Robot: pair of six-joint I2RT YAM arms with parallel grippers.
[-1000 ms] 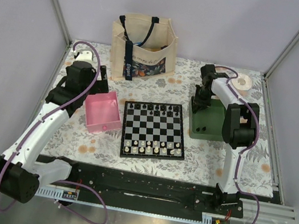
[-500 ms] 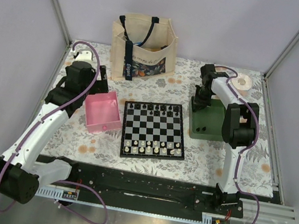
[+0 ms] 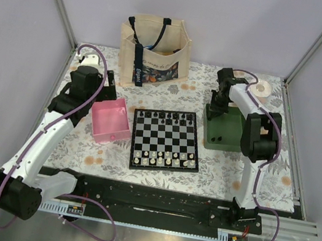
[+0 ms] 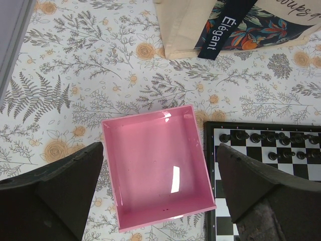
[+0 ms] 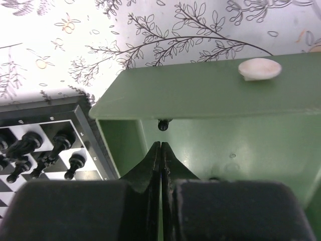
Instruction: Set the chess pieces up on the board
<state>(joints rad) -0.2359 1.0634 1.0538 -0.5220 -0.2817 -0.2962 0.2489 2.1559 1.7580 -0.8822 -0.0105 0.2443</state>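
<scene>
The chessboard lies at the table's middle. Black pieces stand on its far rows and white pieces on its near rows. My right gripper is shut and empty, its tips inside the green tray, just short of one tiny black piece by the tray's far wall. Several black pieces on the board show to its left. My left gripper is open and empty, high above the pink tray; the board's corner is at its right.
A cream tote bag stands behind the board. A white tape roll lies at the far right. A small white rounded object sits on the green tray's far rim. The pink tray holds nothing that I can see.
My right arm has barely moved over the green tray. The left arm and the pieces have not moved.
</scene>
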